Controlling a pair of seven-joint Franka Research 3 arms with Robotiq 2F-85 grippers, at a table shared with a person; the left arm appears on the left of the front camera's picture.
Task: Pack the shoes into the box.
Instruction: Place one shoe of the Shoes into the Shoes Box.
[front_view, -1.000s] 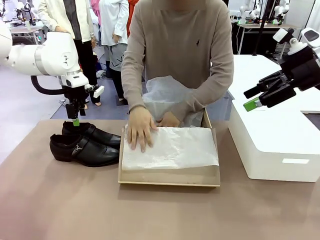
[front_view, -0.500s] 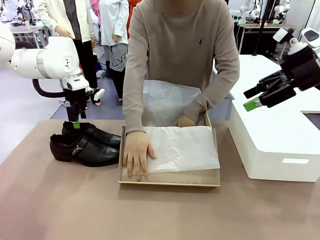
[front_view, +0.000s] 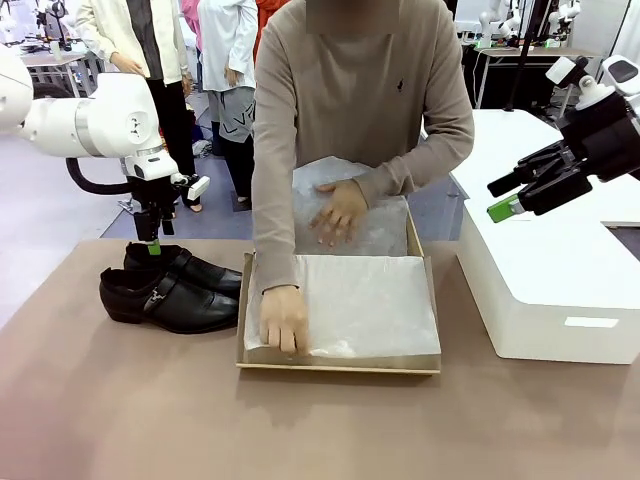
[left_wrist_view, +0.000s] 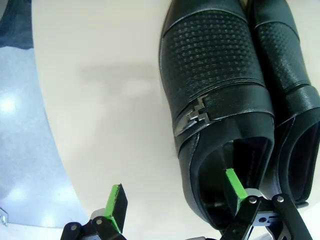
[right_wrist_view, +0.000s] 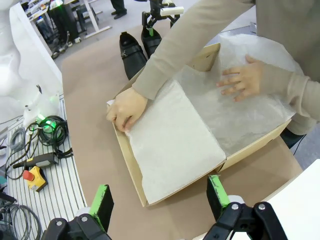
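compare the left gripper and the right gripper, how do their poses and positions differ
The left gripper points straight down; the right gripper is tilted sideways toward the middle. The left gripper is low, with one finger at a shoe heel opening; the right gripper hangs high near the white box, touching nothing. Both are open and hold nothing.

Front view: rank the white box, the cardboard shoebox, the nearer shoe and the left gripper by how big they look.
1. white box, even though it runs off the picture's edge
2. cardboard shoebox, not far behind
3. nearer shoe
4. left gripper, smallest
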